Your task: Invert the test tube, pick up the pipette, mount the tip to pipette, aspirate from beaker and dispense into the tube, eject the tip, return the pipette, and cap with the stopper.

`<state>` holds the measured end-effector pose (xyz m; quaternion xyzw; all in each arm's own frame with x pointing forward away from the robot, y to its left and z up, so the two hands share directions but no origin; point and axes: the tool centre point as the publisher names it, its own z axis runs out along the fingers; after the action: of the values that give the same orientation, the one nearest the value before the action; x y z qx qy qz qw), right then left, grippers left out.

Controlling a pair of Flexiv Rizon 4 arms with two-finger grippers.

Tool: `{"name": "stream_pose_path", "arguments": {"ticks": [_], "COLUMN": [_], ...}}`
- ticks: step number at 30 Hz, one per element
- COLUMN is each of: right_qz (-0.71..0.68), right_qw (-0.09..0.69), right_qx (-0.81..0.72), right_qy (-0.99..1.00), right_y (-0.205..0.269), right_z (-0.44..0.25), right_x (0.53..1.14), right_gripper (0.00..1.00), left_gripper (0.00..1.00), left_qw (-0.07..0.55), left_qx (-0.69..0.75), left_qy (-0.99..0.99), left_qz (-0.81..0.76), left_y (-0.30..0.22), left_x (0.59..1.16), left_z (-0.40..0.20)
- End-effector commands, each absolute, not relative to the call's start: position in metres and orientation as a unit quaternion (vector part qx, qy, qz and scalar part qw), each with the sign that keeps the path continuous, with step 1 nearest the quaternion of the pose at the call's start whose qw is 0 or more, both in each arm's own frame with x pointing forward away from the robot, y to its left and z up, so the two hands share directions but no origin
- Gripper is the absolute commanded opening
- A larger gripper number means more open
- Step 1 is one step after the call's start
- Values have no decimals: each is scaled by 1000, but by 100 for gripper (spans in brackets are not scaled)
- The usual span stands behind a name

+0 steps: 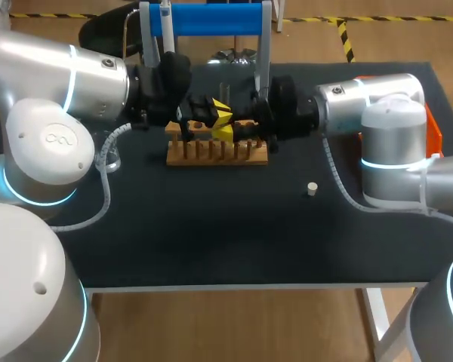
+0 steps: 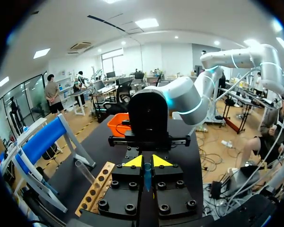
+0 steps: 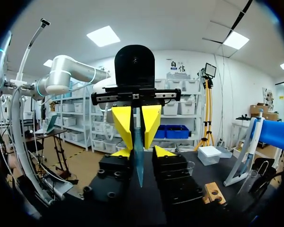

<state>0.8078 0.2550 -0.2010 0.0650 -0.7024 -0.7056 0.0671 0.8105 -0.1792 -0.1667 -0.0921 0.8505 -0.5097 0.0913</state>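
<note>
A slim bluish test tube (image 3: 139,161) with a pointed end hangs above the wooden rack (image 1: 215,153). My left gripper (image 2: 146,162) is shut on the test tube (image 2: 147,176). My right gripper (image 3: 142,152) faces it head-on, its fingers either side of the tube's lower part with a small gap on one side. Both grippers meet over the rack in the head view, the left gripper (image 1: 217,113) and the right gripper (image 1: 228,134). The pipette (image 1: 166,23) hangs on the blue stand (image 1: 211,19) at the back. A white stopper (image 1: 312,188) lies on the mat to the right.
A clear beaker (image 1: 109,157) stands left of the rack under my left arm. An orange bin (image 1: 434,128) sits at the table's right edge behind my right arm. A clear tube (image 2: 85,171) leans in the rack (image 2: 97,187). Dark mat lies bare in front.
</note>
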Motion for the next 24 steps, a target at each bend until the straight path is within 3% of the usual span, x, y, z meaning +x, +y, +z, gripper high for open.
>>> {"name": "stream_pose_path", "arguments": {"ticks": [1,6,7,8,9,24], "right_qz": [-706,-706,-706,-706,-706,-706], "right_qw": [66,67,67,67,66,68], "right_qx": [64,64,64,64,64,50], "right_qy": [-703,-702,-703,-703,-703,-703], "right_y": [255,255,255,255,254,191], "right_z": [-200,-201,-201,-201,-201,-214], "right_x": [806,805,805,805,805,795], "right_gripper": [0,0,0,0,0,0], "left_gripper": [0,0,9,83,100,100], "left_qw": [90,90,90,90,90,90], "left_qx": [-91,-91,-91,-91,-91,-91], "left_qy": [850,850,850,850,850,850], "left_qz": [-511,-511,-511,-511,-511,-511], "left_y": [-178,-178,-178,-178,-178,-178], "left_x": [811,811,811,811,811,811], "left_z": [-167,-167,-167,-167,-167,-167]}}
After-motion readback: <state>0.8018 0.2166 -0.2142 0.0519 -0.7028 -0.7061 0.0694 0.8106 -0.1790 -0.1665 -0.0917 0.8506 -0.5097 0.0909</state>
